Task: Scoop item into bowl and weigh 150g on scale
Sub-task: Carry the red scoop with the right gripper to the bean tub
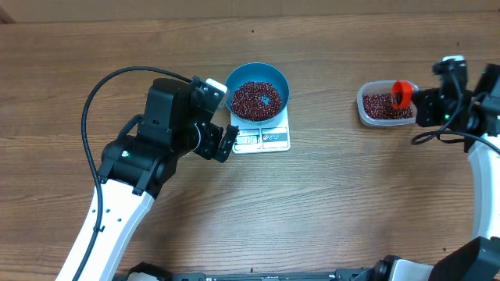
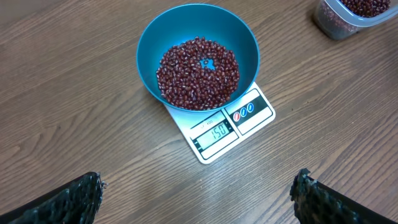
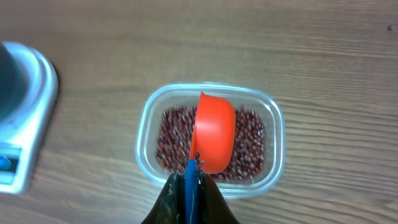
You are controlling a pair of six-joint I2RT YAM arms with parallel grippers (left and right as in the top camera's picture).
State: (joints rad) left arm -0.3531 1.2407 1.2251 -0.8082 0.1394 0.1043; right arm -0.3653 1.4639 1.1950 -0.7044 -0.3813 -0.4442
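The scale (image 1: 262,139) sits mid-frame overhead on the table (image 1: 328,203), bare wood separating it from the tub (image 1: 361,105) at right. The bowl (image 2: 152,43) of beans (image 2: 198,71) rests on the scale, upper centre in the left wrist view, well apart from the wide-open left fingers (image 2: 71,200) at the lower corners. The right fingers (image 3: 165,208) grip the scoop (image 3: 214,130) over the tub.

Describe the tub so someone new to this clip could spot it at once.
On the wooden table, look right of the blue bowl on the scale, well apart from both. The tub is clear rounded-rectangular plastic holding red beans, with an orange scoop over it.
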